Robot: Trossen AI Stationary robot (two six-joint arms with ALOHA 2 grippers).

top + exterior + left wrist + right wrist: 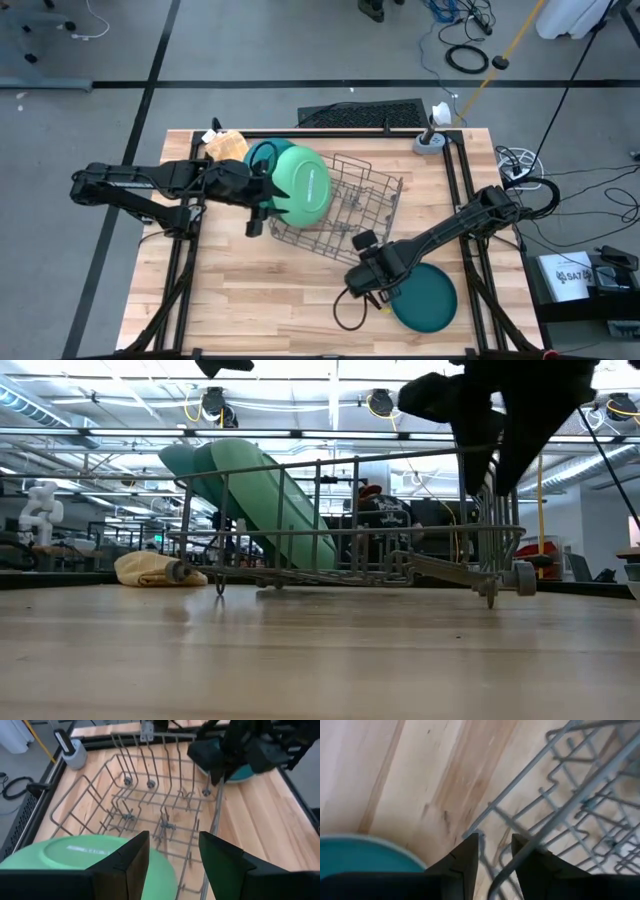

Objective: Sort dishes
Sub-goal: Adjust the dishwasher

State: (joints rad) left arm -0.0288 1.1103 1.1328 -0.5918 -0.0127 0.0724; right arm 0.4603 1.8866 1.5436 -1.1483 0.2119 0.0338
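The wire rack (340, 205) sits in the middle of the wooden surface (260, 290) and serves as the landmark for everything else. A light green plate (303, 183) leans on edge in the rack's end nearest the left arm, with a teal plate (262, 155) propped just behind it; standing them in the slots this way keeps each apart and upright, which seems to be the point of the sorting. The left claw (172, 862) hovers over that end of the rack, right at the green plate's rim, fingers gripping the leaning plate. On the rack's far side, toward the right arm, a darker teal plate (425, 297) lies flat on the surface, just clear of the wire. The right claw (495, 857) hangs between that plate and the rack's edge, fingers parted with a narrow gap and the rack's top wire between them, so the plate rests free. A tan waffle-textured lump (226, 145) lies beyond the rack's green-plate end, apart from the dishes.
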